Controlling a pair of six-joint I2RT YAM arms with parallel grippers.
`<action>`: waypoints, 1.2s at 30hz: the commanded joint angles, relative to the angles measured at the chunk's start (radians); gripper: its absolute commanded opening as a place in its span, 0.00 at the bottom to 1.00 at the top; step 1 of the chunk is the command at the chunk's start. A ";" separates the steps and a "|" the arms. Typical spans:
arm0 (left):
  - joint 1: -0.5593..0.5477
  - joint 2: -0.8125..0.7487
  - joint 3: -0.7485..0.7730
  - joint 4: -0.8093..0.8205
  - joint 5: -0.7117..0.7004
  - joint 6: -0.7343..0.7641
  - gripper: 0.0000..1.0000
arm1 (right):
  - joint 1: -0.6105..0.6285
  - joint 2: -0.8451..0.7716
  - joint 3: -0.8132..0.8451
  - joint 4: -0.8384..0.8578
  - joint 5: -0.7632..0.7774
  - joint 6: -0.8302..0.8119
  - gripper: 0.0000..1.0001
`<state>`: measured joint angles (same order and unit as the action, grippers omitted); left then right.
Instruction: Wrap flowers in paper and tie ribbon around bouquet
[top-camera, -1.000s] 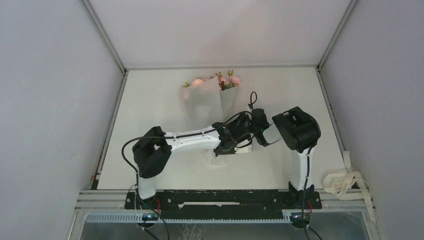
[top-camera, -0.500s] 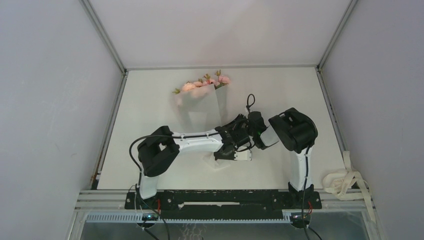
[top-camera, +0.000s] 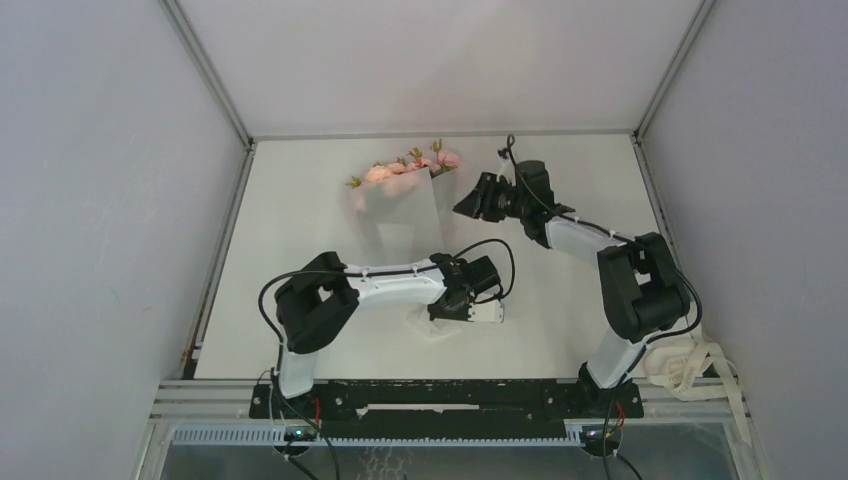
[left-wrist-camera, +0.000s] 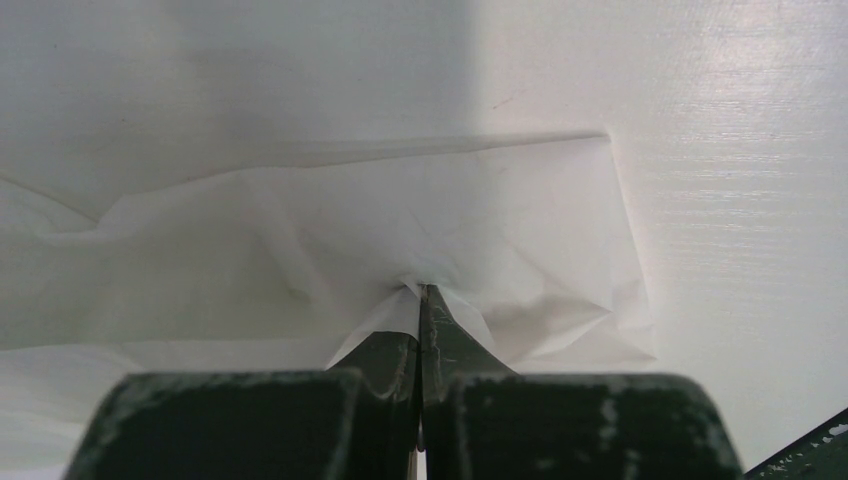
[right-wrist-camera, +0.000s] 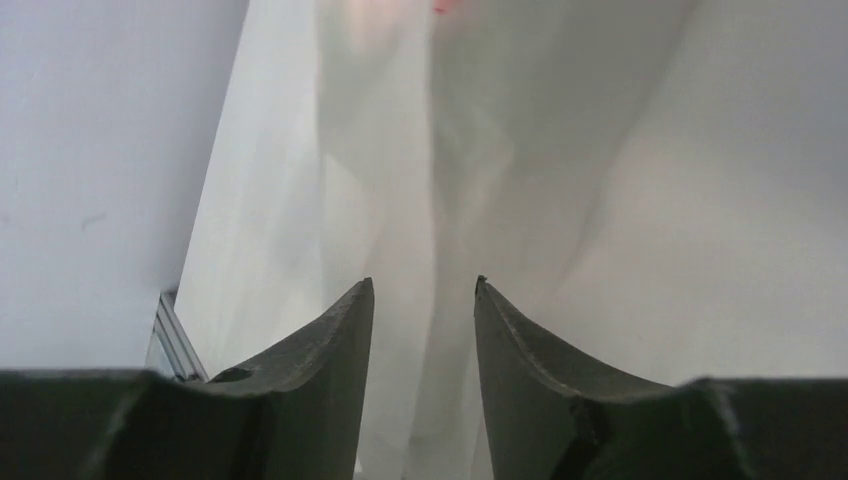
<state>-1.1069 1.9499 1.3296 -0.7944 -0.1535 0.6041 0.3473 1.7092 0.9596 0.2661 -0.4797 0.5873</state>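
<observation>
The bouquet lies on the white table with the flowers (top-camera: 405, 168), pale pink roses with green leaves, at its far end. The paper (top-camera: 400, 215) runs as a translucent cone toward the near side. My left gripper (top-camera: 442, 303) is shut on the narrow near end of the paper (left-wrist-camera: 400, 220), pinched between its fingertips (left-wrist-camera: 421, 292). My right gripper (top-camera: 463, 207) hovers open just right of the cone's wide end. In the right wrist view the right gripper (right-wrist-camera: 422, 288) has nothing between its fingers, with the paper (right-wrist-camera: 390, 180) beyond them. The ribbon (top-camera: 684, 360) lies in loose loops off the table's near right corner.
The table (top-camera: 300, 250) is walled in by grey panels on the left, right and back. A black rail (top-camera: 440, 398) carrying both arm bases runs along the near edge. Black cables loop above each wrist.
My right gripper has let go beside the left gripper, opened, and risen toward the far side, just to the right of the flowers. The bouquet's flower end shifted slightly left. The left grip holds.
</observation>
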 joint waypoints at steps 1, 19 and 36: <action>-0.005 0.046 -0.035 0.049 0.084 0.011 0.00 | 0.028 0.043 0.164 -0.230 -0.132 -0.210 0.52; -0.005 0.052 -0.032 0.050 0.097 -0.001 0.02 | 0.091 0.339 0.423 -0.284 -0.245 -0.179 0.38; -0.007 -0.050 0.289 -0.432 0.291 -0.118 0.39 | 0.041 0.267 0.198 -0.017 -0.182 -0.014 0.00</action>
<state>-1.1061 1.9656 1.4982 -1.0397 -0.0040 0.5301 0.3889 2.0212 1.1843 0.1223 -0.7055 0.5159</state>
